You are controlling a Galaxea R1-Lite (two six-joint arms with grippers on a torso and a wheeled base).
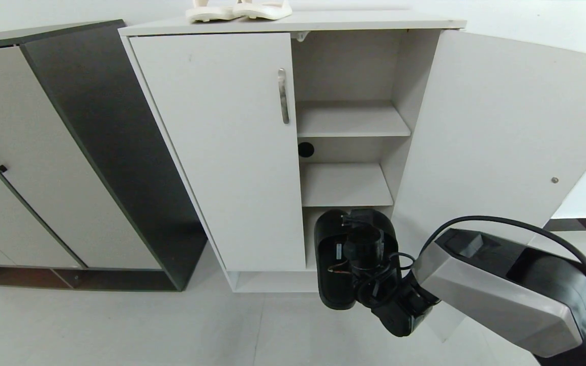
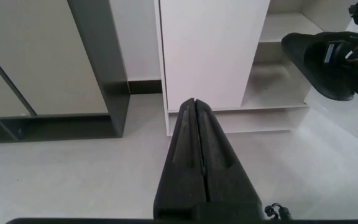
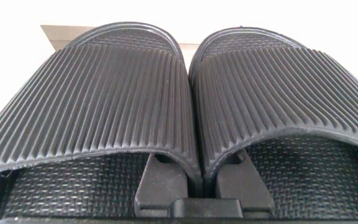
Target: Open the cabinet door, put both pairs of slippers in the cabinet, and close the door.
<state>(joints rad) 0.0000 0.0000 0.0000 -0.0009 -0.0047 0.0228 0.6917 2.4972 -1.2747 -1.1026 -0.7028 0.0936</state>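
Note:
A pair of black slippers (image 1: 329, 239) hangs side by side in front of the white cabinet's (image 1: 293, 23) bottom compartment. My right gripper (image 3: 204, 180) is shut on them, its fingers (image 3: 160, 183) pinching the two inner strap edges of the black slippers (image 3: 129, 93). The cabinet's right door (image 1: 496, 132) stands wide open; its left door (image 1: 222, 142) is closed. A pair of white slippers (image 1: 239, 10) lies on the cabinet top. My left gripper (image 2: 194, 102) is shut and holds nothing, well above the floor, pointing at the closed left door (image 2: 210, 50).
Two bare shelves (image 1: 349, 119) (image 1: 344, 185) sit above the bottom compartment. A grey and dark cabinet (image 1: 69, 152) stands close to the left of the white one. Open floor (image 1: 120, 325) lies in front of both.

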